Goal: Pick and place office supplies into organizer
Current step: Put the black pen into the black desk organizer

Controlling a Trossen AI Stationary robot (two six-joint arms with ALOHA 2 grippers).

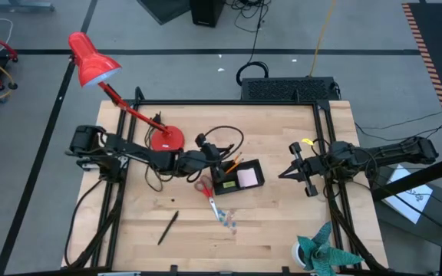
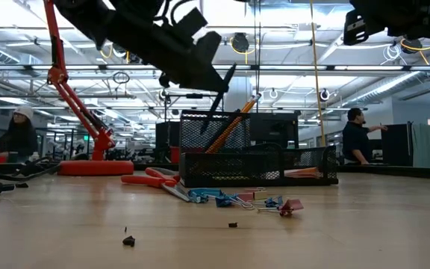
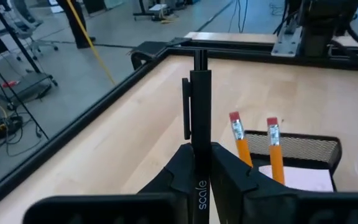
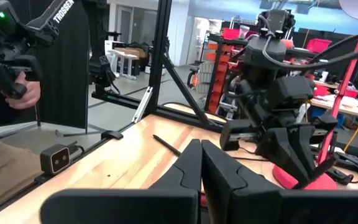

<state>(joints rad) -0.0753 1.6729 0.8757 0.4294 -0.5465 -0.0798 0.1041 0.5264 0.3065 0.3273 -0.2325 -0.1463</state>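
Pen (image 3: 199, 106), dark, clamped upright between fingers of left gripper (image 3: 199, 163) above the organizer (image 1: 239, 179); "scale" printed on its barrel. Organizer, black mesh, mid-table, holds two orange pencils (image 3: 257, 149) and pink note pad (image 1: 247, 178). Right gripper (image 4: 201, 163), jaws closed, empty, waits right of it. "TROSSEN" lettering (image 4: 63, 11) on arm.

Grey floor (image 1: 44, 84) with dark lines, bright ceiling lights (image 2: 394, 52), red shelving (image 4: 229, 56)

pen (image 3: 199, 112) lower end buried between left end effector (image 3: 204, 171) fingers; organizer (image 3: 303, 149) near side cut off; clips (image 1: 229, 221) beside organizer too tiny to count
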